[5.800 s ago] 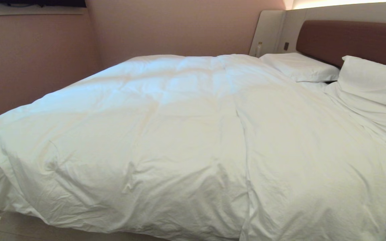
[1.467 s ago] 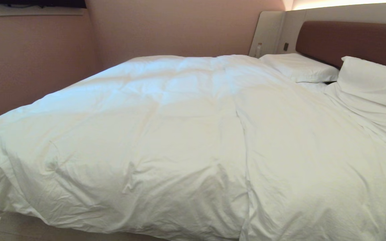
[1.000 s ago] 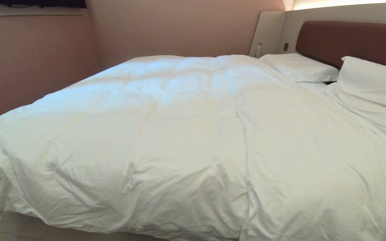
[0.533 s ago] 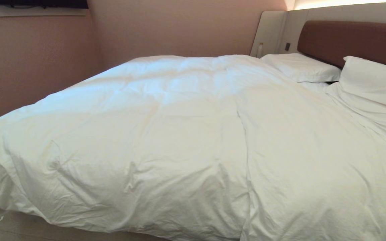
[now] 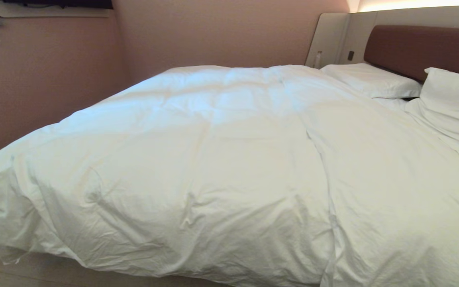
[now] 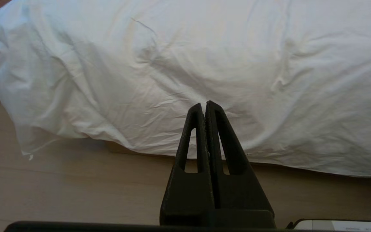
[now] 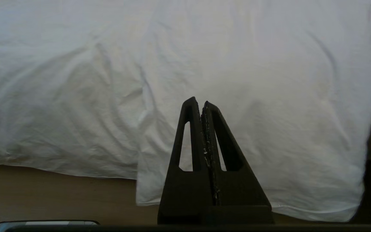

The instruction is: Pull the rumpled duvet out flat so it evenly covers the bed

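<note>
Surroundings: pinkish wall [image 5: 54, 67] ran behind and to the left of the bed [image 5: 416, 48], meeting a second wall at a corner beyond the far edge. Brown upholstered headboard [image 5: 420, 50] sat in a beige panel surround [image 5: 333, 38] at upper right of the head view. A small dark wall fitting [image 5: 350, 56] was on the panel; a small pale object stood just left of it, too small to identify. Pale wood-tone floor [image 6: 76, 180] lay in front of the bed. Nothing stood between the robot and the near edge of the bed.

On the bed: two white pillows, the far pillow [image 5: 373, 81] lying flat by the headboard, the near pillow [image 5: 452, 99] propped at the right edge of the head view. The duvet [image 5: 221, 167] covered most of the mattress, wrinkled, with a long fold line running from far side to near side right of centre. Its near edge hung over the side of the bed down toward the floor; the near-left corner was bunched and drooped.

Arms: neither was visible in the head view. Left gripper [image 6: 204, 104] was held low in front of the bed, pointing at the hanging edge of the duvet, fingers pressed together, nothing between them. Right gripper [image 7: 199, 103] was likewise pointed at the hanging duvet, fingers together and empty, with the duvet's lower hem below it.
</note>
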Available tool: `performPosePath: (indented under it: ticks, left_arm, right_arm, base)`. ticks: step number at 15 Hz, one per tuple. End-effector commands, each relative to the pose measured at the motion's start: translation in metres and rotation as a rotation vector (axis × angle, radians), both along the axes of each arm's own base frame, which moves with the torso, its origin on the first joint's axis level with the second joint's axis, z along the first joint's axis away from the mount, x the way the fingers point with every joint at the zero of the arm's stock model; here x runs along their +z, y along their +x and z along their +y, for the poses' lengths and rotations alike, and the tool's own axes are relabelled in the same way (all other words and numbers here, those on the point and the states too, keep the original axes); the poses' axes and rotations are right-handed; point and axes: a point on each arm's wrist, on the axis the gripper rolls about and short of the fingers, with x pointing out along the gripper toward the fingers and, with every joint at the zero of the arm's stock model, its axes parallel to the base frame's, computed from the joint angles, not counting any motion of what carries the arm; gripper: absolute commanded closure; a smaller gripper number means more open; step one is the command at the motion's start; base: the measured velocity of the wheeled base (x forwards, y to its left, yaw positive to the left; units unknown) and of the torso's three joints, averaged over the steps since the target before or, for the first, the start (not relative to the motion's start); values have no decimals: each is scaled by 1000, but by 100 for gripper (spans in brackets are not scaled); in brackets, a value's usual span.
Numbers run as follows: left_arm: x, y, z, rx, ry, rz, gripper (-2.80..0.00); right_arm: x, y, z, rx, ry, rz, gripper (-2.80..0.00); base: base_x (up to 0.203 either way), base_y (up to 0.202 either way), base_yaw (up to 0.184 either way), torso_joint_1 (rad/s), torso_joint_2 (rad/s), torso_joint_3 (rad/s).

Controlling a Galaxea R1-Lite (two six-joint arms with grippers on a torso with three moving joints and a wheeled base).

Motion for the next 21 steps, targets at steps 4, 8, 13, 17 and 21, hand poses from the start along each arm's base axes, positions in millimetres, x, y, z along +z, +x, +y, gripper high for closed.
performPosePath:
  ticks: [4, 8, 13, 17, 21]
  left_arm:
    - [0, 0, 0, 0, 0, 0, 0]
    - [0, 0, 0, 0, -1, 0, 0]
    - [0, 0, 0, 0, -3, 0, 0]
    - [0, 0, 0, 2, -7, 0, 0]
    - [0, 0, 0, 4, -10, -1, 0]
  right_arm:
    - [0, 0, 0, 0, 0, 0, 0]
    - [0, 0, 0, 0, 0, 0, 0]
    - [0, 0, 0, 0, 0, 0, 0]
    - [0, 0, 0, 0, 0, 0, 0]
    - [0, 0, 0, 0, 0, 0, 0]
  base:
    - [0, 197, 1, 2, 3, -1]
    - [0, 195, -2, 2, 3, 2]
    - [0, 195, 1, 2, 3, 0]
    - [0, 196, 0, 2, 4, 2]
    - [0, 195, 0, 2, 1, 1]
